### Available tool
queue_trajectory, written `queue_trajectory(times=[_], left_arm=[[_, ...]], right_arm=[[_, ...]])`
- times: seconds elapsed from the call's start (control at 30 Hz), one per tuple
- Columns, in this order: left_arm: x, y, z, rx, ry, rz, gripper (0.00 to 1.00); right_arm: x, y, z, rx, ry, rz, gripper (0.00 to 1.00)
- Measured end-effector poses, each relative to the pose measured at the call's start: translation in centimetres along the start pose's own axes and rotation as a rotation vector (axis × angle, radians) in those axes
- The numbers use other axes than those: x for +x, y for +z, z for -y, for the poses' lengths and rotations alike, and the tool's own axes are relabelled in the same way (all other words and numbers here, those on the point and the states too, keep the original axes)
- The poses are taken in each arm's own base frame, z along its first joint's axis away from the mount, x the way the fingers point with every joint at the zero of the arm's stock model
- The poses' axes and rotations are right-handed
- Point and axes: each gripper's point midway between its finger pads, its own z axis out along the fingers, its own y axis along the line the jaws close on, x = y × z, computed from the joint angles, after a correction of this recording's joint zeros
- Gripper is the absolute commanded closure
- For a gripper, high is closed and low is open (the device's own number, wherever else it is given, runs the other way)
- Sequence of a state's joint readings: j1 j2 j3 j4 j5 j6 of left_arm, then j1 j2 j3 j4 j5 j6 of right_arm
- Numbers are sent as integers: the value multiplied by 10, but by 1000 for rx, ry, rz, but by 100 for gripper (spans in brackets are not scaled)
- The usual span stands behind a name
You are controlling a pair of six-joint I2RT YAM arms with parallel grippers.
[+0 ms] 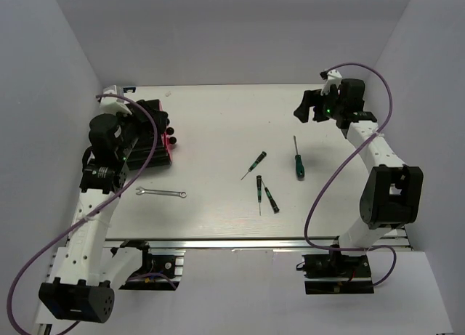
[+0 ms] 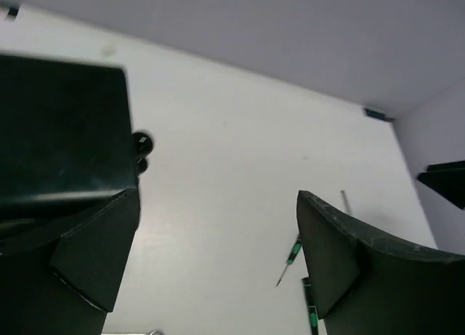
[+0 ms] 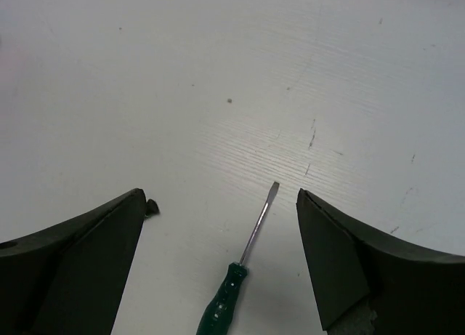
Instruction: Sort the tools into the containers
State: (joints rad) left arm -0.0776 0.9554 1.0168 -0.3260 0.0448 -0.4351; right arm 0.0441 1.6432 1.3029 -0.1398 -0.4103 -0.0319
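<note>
Top, tools: all 5 loose on table [image 1: 218,110]. Wrench [image 1: 161,193] lower left of centre, 3 slim screwdrivers [image 1: 259,184] mid-frame, big screwdriver [image 1: 297,163] to their right.
Top, cabinet [image 1: 145,150]: upper left, pink drawers [image 1: 168,142]. Nothing sorted yet, I'd judge.
L wrist, left gripper [image 2: 218,195]: wide open, empty, beside cabinet.
R wrist, right gripper [image 3: 219,197]: wide open, empty, over big screwdriver.

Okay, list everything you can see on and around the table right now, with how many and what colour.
Slim screwdrivers: three, black-and-green handles, table centre.
Bigger screwdriver: one, green handle, right of the slim ones.
Wrench: one, silver, left of centre toward near edge.
Drawer cabinet: one, black with pink drawers, far left.
Table: one, white.
Arms: two, white-and-black, near corners.
Left jaws: open, black, beside the cabinet.
Right jaws: open, black, far right.
</note>
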Motion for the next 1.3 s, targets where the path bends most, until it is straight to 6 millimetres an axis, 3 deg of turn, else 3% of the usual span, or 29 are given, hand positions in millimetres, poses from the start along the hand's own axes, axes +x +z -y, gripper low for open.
queue_trajectory(times=[0.07, 0.17, 0.33, 0.47, 0.53, 0.67, 0.7, 0.77, 0.8, 0.9, 0.93, 1.07, 1.17, 1.3], left_arm=[[-25, -11, 24, 96, 20, 57, 2], [-38, -25, 41, 173, 37, 97, 2], [-32, -27, 49, 223, 39, 66, 2], [-24, -23, 49, 232, 35, 36, 2], [-22, -22, 49, 232, 34, 26, 4], [-19, -20, 48, 229, 27, 15, 28], [-18, -20, 48, 226, 26, 9, 41], [-14, -19, 46, 218, 22, -7, 50], [-12, -19, 45, 213, 21, -17, 50], [-11, -19, 42, 196, 24, -30, 30], [-11, -20, 41, 190, 18, -32, 24], [-10, -24, 39, 175, 9, -38, 20], [-8, -26, 39, 171, 5, -47, 19], [-3, -27, 36, 161, 1, -69, 18]], right_arm=[[-11, -2, -1, 4, 4, 18, 11], [-12, -4, -2, 1, 18, 12, 11], [-2, -6, -18, -103, -48, -22, 11], [1, -5, -46, -273, -217, -31, 11], [-2, -2, -73, -396, -322, -10, 11], [-6, 10, -149, -653, -542, 55, 51], [-7, 15, -165, -696, -576, 68, 61], [-8, 28, -219, -829, -665, 117, 58], [-8, 33, -242, -883, -675, 135, 37], [-2, 57, -293, -996, -668, 172, 24], [-1, 68, -303, -1016, -658, 176, 23], [9, 114, -328, -1038, -632, 190, 21], [20, 140, -340, -1032, -599, 187, 24], [16, 166, -362, -1044, -573, 232, 28]])
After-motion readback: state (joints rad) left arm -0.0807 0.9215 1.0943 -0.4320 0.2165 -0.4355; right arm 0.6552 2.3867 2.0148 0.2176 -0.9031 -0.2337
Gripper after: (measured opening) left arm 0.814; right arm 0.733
